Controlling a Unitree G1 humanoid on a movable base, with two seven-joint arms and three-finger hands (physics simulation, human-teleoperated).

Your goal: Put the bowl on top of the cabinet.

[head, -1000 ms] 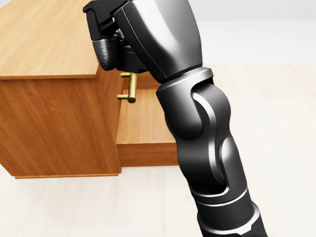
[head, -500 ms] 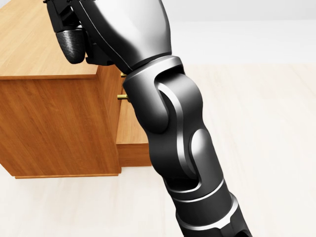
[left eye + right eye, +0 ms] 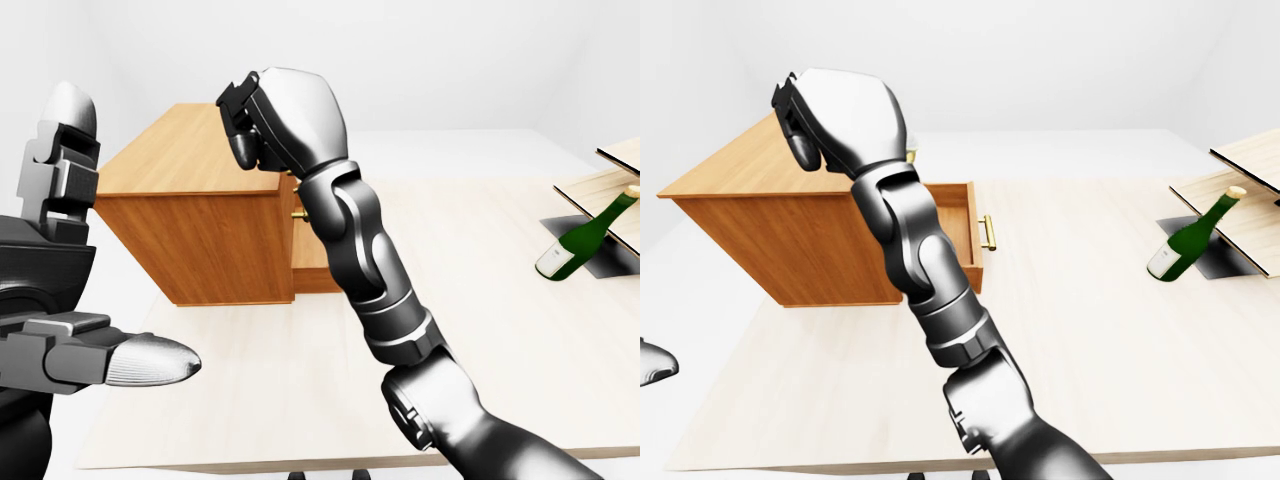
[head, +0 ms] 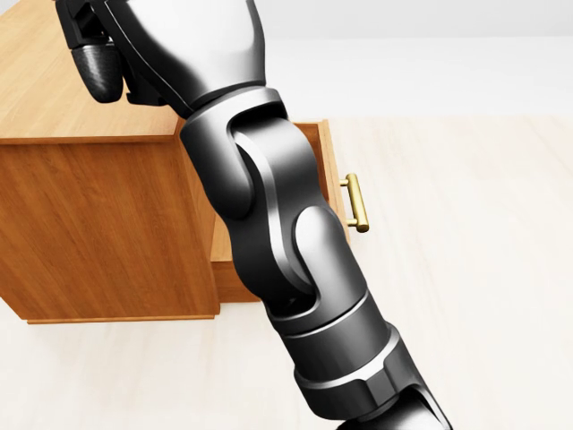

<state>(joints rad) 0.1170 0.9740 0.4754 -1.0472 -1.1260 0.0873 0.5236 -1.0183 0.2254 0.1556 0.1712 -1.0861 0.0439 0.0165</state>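
Right hand (image 3: 825, 115) raised over the cabinet (image 3: 770, 215) top, fingers curled, grip unclear, left hand (image 3: 90, 360) fingers spread, drawer (image 3: 965, 230) open, bottle (image 3: 1190, 240) leaning near table's right edge

Plain white walls all around, evenly lit, meeting in a soft corner. A pale wood desk (image 3: 1090, 330) spreading wide below the raised right hand (image 3: 805, 125), its near edge visible at the bottom of the right-eye view. Far to the right of that hand, light wooden shelf boards (image 3: 1250, 205) and a leaning green bottle (image 3: 1185, 240) on a dark grey mat (image 3: 1220, 262).
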